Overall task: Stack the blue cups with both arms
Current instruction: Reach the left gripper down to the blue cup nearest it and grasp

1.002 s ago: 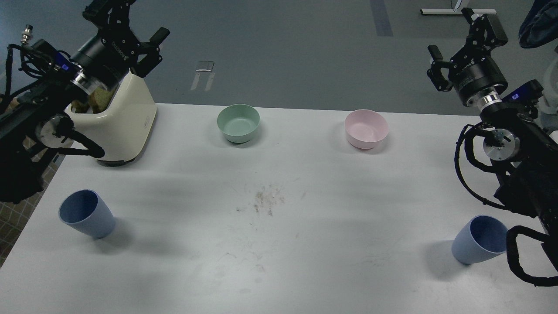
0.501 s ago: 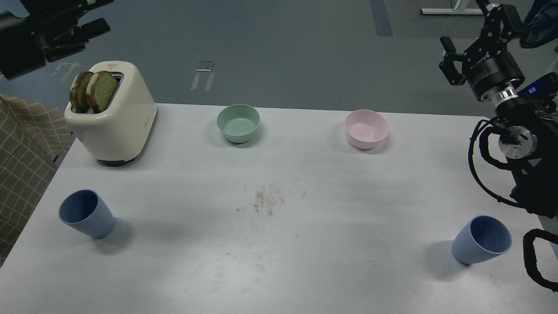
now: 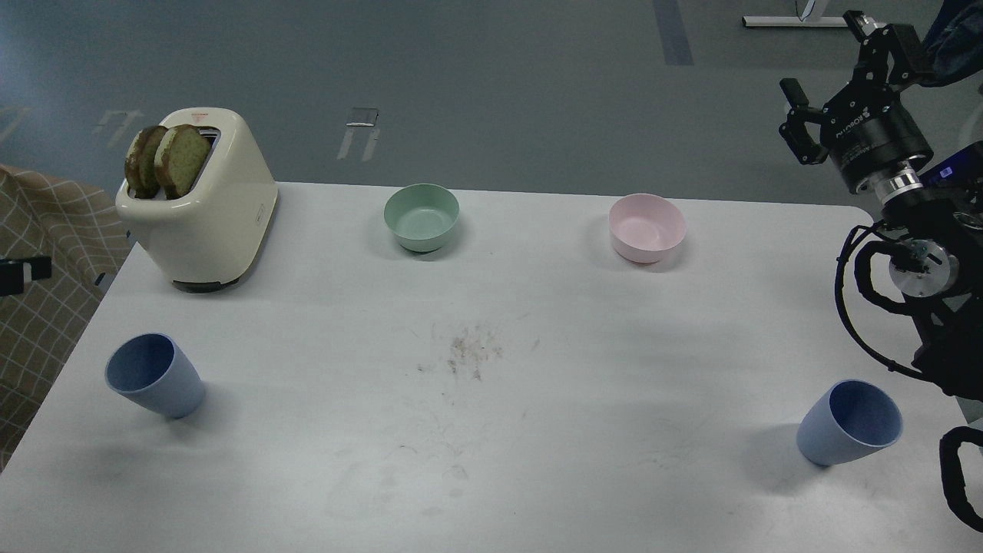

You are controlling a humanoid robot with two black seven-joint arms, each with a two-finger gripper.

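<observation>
while sweeping from the left: left arm now almost gone from view, having pulled back off the left edge over the last second, so uncovering the cream toaster [image 3: 201,207] and its two bread slices [image 3: 167,160]. only the left gripper's tip showing, so no telling its state. near the front-left corner of the white table [image 3: 491,430], the left blue cup [image 3: 153,375] standing alone, mouth leaning outward, untouched. further along the back, pale green bowl [image 3: 421,216], then pink bowl [image 3: 647,227], both well apart from the cups. scuffing at the table's middle. near the front-right edge, the right blue cup [image 3: 849,422] also standing free, nothing inside it. above and behind it, right gripper [image 3: 841,73] having drifted up and outward, fingers spread wide and holding nothing, well apart from its cup.

judging from this: left arm coming down at the left edge, right arm hovering, both cups wide apart at opposite ends, stacking not yet begun; each arm needing to come back down to its own cup first.

hard to make out: right arm's lower links cut off by the right edge; a dark scrap at the far left edge, the left gripper's tip.
</observation>
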